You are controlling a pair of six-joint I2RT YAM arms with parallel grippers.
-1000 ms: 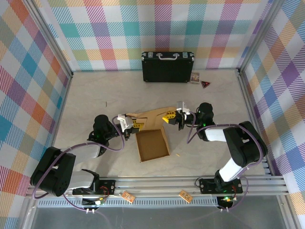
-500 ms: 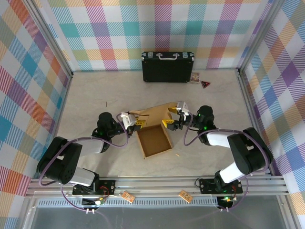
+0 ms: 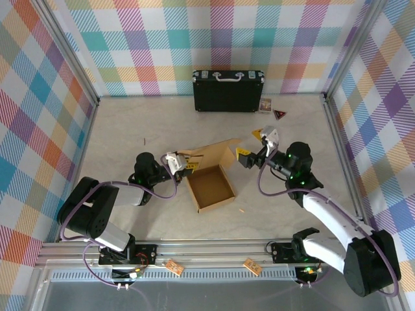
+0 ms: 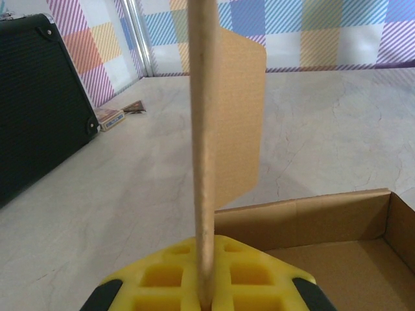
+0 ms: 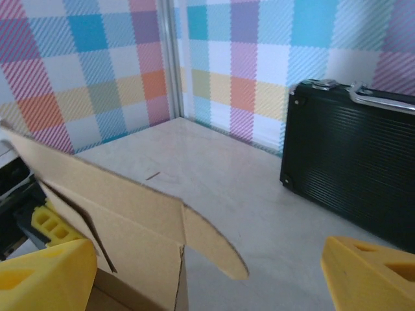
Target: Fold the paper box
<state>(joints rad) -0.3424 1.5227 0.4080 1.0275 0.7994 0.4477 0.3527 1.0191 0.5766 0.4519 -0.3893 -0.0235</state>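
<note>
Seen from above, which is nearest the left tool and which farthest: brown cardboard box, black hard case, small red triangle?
1. Brown cardboard box, pinched in the left tool.
2. Black hard case, at the back, middle.
3. Small red triangle, back right, beside the case.

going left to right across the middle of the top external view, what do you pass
left hand → paper box → right hand
</note>
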